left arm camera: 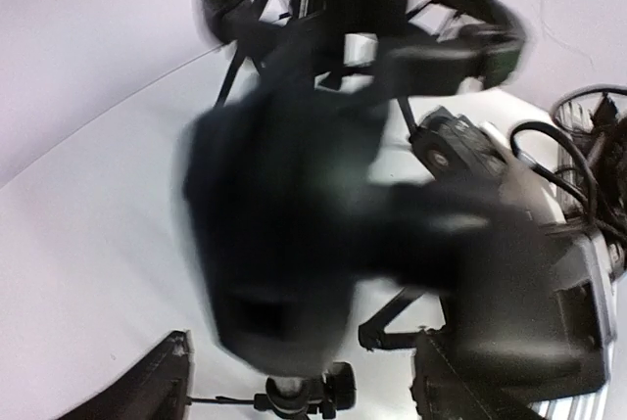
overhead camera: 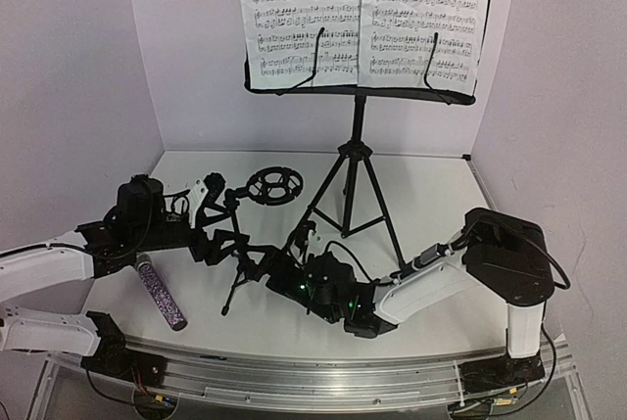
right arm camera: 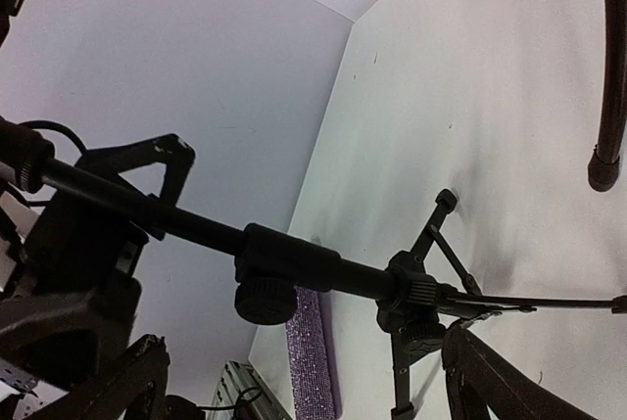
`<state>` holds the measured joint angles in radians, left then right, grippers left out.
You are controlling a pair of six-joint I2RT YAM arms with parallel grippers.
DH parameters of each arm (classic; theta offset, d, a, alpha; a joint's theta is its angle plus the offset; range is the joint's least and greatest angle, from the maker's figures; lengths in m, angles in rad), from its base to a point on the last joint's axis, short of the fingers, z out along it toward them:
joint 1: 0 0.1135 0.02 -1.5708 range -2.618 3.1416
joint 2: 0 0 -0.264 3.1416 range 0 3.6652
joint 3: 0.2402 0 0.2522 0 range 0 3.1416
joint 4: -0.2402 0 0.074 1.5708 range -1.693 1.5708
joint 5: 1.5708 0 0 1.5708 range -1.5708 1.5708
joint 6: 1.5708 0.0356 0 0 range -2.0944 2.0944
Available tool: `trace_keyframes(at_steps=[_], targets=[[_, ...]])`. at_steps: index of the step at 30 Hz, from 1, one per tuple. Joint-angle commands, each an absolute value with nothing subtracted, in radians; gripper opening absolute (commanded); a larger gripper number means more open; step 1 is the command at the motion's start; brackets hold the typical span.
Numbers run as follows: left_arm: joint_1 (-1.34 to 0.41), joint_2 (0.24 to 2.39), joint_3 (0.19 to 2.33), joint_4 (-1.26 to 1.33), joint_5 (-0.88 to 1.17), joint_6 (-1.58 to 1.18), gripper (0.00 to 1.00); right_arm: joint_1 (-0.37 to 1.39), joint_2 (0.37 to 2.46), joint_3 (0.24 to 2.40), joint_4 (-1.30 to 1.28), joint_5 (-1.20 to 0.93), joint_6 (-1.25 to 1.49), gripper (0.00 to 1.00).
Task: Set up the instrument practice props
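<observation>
The right fingers (right arm camera: 122,386) stand wide, with the mic stand (overhead camera: 235,261) pole crossing ahead of them, untouched. The left fingers (left arm camera: 147,396) appear parted; view blurred. The microphone (overhead camera: 162,293) lies on the table (overhead camera: 431,195), left side. The sheet-music pages (overhead camera: 367,14) rest on the music stand (overhead camera: 355,161), rear.

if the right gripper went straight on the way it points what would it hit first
Probably the small black mic stand, whose pole crosses just ahead of the open right gripper; depth is unclear.
</observation>
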<state>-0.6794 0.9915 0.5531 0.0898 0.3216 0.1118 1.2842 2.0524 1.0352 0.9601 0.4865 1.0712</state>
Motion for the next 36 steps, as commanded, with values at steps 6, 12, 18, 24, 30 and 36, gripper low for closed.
trace_keyframes(at_steps=[6,12,18,24,30,36], targets=[[-0.647,0.798,0.827,-0.544,0.394,0.263,0.90,1.288,1.824,1.104,0.360,0.390,0.925,0.96],[-0.593,0.694,0.986,-0.751,0.326,0.398,0.92,1.292,1.768,1.164,0.000,0.351,0.857,0.96],[-0.413,0.746,1.083,-0.751,0.211,0.146,0.94,1.299,1.722,1.151,-0.125,0.362,0.844,0.95],[-0.069,0.879,1.116,-0.882,0.193,-0.338,0.87,1.303,1.674,1.137,-0.158,0.388,0.800,0.95],[0.139,0.987,0.914,-0.962,0.150,-0.552,0.93,1.302,1.631,1.128,-0.184,0.421,0.759,0.95],[0.135,1.126,0.802,-0.908,0.170,-0.561,0.98,1.304,1.665,1.190,-0.227,0.412,0.656,0.96]])
